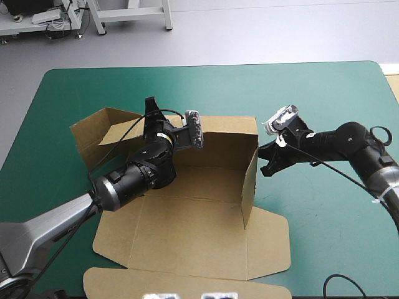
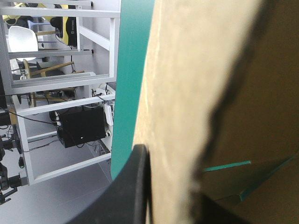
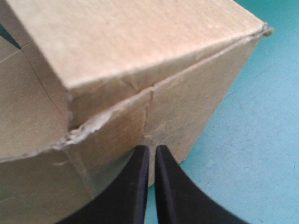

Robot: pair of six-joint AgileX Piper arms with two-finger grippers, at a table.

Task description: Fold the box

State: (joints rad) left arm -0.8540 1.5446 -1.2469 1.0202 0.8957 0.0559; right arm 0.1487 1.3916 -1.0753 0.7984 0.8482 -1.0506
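Box: the brown box sits at the middle of the teal-green table cover, part-formed. Its back wall stands at 12 o'clock and its right wall at 3 o'clock. The left flap leans outward at 10 o'clock, and the lid panel lies flat at 6 o'clock.
Left gripper: my left gripper is at 11 o'clock of the box, where back wall meets left flap. Its black fingers are clamped with a sheet of board between them.
Right gripper: my right gripper is outside the right wall at 2 o'clock. Its fingers are slightly apart with nothing between, tips touching the wall's outer face.
Step in hand: raising and squaring the walls, I judge.
Next move: it likely calls for bracing the right wall while I swing the left flap upright.
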